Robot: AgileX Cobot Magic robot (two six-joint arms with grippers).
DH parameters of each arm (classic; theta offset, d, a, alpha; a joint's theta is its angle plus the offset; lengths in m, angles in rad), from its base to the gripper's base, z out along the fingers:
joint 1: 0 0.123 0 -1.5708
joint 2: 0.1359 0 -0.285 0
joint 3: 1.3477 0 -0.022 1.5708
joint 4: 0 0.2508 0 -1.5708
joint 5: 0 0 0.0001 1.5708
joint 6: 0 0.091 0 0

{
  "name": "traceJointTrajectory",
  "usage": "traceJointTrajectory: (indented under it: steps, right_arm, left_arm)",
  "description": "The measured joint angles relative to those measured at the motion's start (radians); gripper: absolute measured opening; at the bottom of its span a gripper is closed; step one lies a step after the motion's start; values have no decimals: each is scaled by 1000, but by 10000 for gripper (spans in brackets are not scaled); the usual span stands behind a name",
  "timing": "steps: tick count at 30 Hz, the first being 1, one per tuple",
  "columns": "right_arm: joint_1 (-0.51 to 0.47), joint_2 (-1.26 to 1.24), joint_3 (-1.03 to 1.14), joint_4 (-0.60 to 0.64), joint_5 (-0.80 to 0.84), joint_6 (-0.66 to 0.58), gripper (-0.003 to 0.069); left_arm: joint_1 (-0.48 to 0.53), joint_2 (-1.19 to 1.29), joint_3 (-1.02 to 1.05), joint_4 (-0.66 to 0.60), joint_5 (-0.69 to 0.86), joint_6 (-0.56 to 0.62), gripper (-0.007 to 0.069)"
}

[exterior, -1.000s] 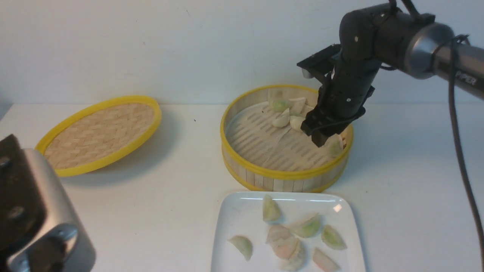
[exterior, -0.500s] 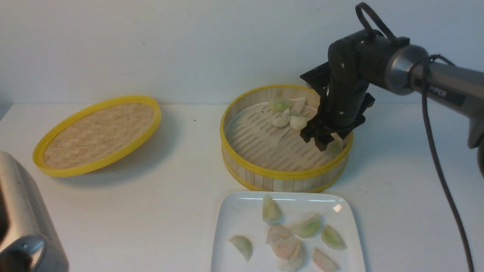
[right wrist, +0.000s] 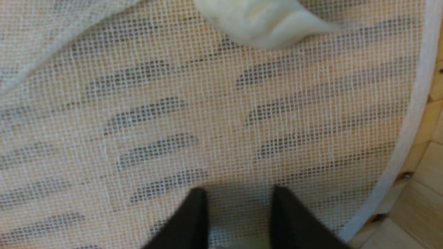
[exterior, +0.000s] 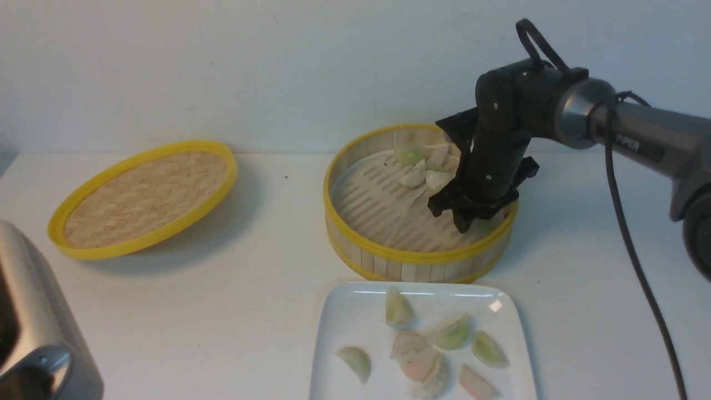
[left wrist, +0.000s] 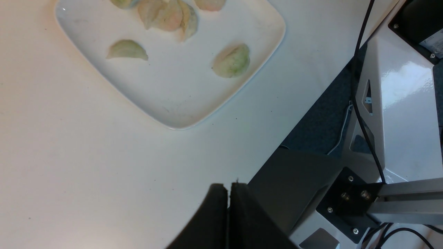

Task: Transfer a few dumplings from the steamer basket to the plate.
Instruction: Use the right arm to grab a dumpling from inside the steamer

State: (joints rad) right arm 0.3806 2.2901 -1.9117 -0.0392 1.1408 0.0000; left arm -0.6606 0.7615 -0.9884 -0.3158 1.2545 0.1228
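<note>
The steamer basket (exterior: 411, 256) stands at the back right with a few pale dumplings (exterior: 425, 166) against its far wall. My right gripper (exterior: 464, 225) reaches down inside it near the right wall, fingers on the mesh liner. In the right wrist view its jaws (right wrist: 238, 193) stand part-way apart around a greenish dumpling (right wrist: 238, 243) at the picture's edge; whether they press it I cannot tell. Another white dumpling (right wrist: 263, 20) lies farther off. The white plate (exterior: 344, 311) in front holds several dumplings (exterior: 416, 355). My left gripper (left wrist: 228, 186) is shut and empty near the table's front edge.
A flat woven lid (exterior: 147, 194) with a yellow rim leans at the back left. The left arm's housing (exterior: 33, 333) fills the near left corner. The plate (left wrist: 180, 97) shows in the left wrist view, beside the robot's base (left wrist: 398, 103).
My right gripper has sunk lower into the basket, shifted a little left, and its jaws have narrowed around the green dumpling. The left arm has drawn back slightly.
</note>
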Motion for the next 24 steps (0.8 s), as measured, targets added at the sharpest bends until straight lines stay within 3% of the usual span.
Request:
traceJointTrajectory:
  steps: [3,9,18,24]
  right_arm:
    - [0,5,-43,6,24,0,59]
    - [0,0,-226,12,89,0,-3]
    - [1,-183,-232,175,106,-56,-13]
    - [2,-245,-181,138,112,-63,-12]
  left_arm:
    - [0,0,0,1,0,0,-6]
    - [0,0,0,2,0,0,-6]
    - [0,0,0,5,0,0,-6]
    - [0,0,0,5,0,0,-6]
